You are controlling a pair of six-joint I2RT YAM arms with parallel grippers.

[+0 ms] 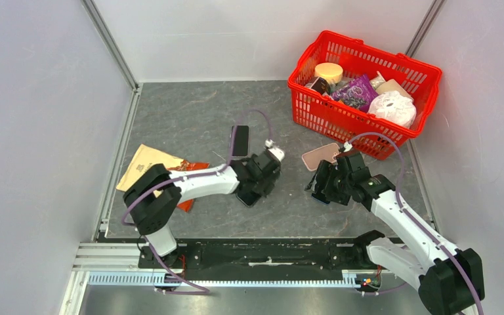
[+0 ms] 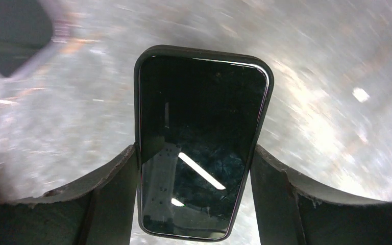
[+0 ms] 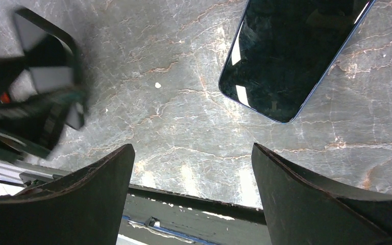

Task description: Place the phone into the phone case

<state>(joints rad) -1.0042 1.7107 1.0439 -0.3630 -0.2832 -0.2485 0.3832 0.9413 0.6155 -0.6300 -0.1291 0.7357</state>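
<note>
Grey marbled tabletop (image 1: 190,111) w/ white walls round it; red basket (image 1: 367,49) of groceries sits far right, yellow & orange packets (image 1: 147,164) at left, both well apart from the work. L gripper (image 2: 194,148) is low at table centre, its fingers (image 2: 107,194) pressed on both long edges of a dark phone (image 2: 201,102) w/ a thick black rim, prob a case round it, can't tell for sure. Phone is sharp while the table behind is smeared, so I judge it's clamped, not just flanked. Side grip leaves the screen face free. R gripper (image 3: 193,148) hangs w/ jaws wide apart, nothing in them, just above the table. Bare blue-edged phone (image 3: 296,56) lies flat, screen up, just beyond its tips, prob the next pick. Pink phone case (image 1: 319,156), as it looks, lies near that phone on the basket side. Black slab (image 1: 239,141) lies just beyond the L gripper, phone or case unclear
</note>
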